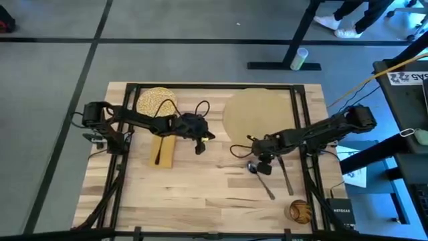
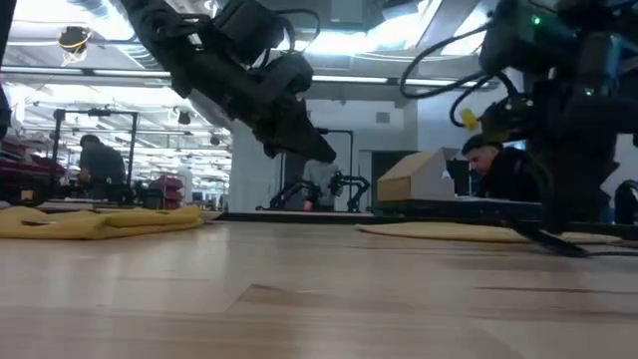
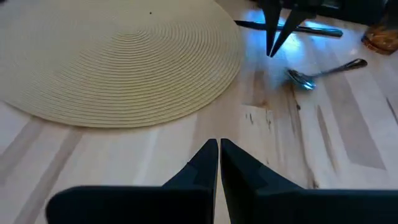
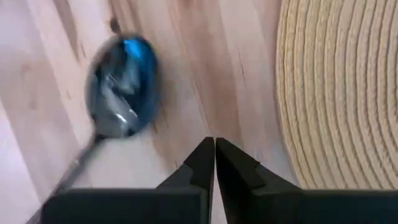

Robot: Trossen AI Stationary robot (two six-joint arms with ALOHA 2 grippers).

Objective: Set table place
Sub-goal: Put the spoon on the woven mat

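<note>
lying flat at the far right of the table (image 1: 200, 201), the place (image 1: 257, 114) looks thin, light and floppy; best pinched at its near rim. right gripper (image 1: 264, 161), clenched on nothing, hovers beside it; left gripper (image 1: 199, 142) likewise, mid-table.

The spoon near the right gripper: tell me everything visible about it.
The spoon looks like shiny metal, with an oval bowl and a long thin handle. It lies flat on the bare wooden table, bowl end toward the round woven mat but apart from it, handle running away from it. The right gripper is shut beside the bowl, not holding it.
</note>
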